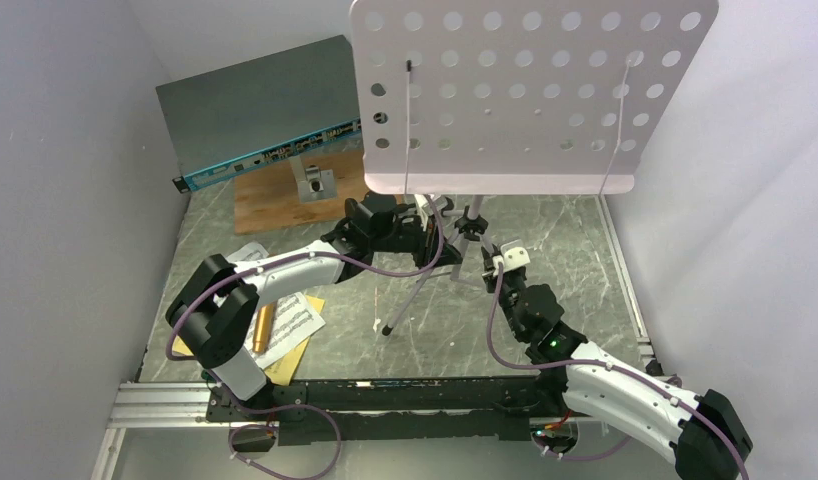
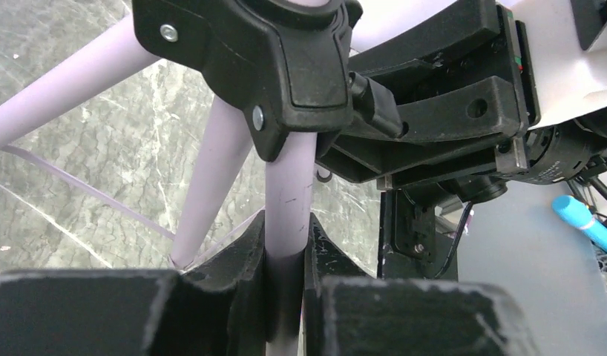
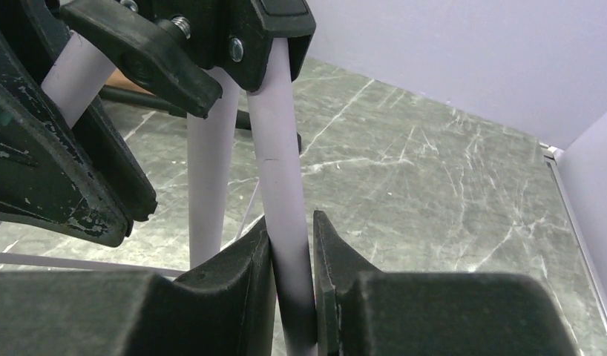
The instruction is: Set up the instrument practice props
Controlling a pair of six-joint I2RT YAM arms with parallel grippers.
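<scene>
Music stand (image 1: 533, 95): I see it upright, its perforated desk hiding its own pole top and the far table (image 1: 575, 250). My left gripper (image 2: 287, 248) is clamped on one lilac tube of its base, and my right gripper (image 3: 291, 252) on another. One tube's black-footed end is in plain view. Back by the left arm's elbow lie the music sheets (image 1: 297, 322) and the microphone (image 1: 262, 328), partly covered.

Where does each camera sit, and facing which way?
Top external: above and behind the bases, looking down on the table, music stand, left arm and right arm.
Left wrist: looks along the left gripper, clamped on a stand tube.
Right wrist: looks along the right gripper, clamped on a stand tube.
Shared: both wrist views show the stand's black hub.
</scene>
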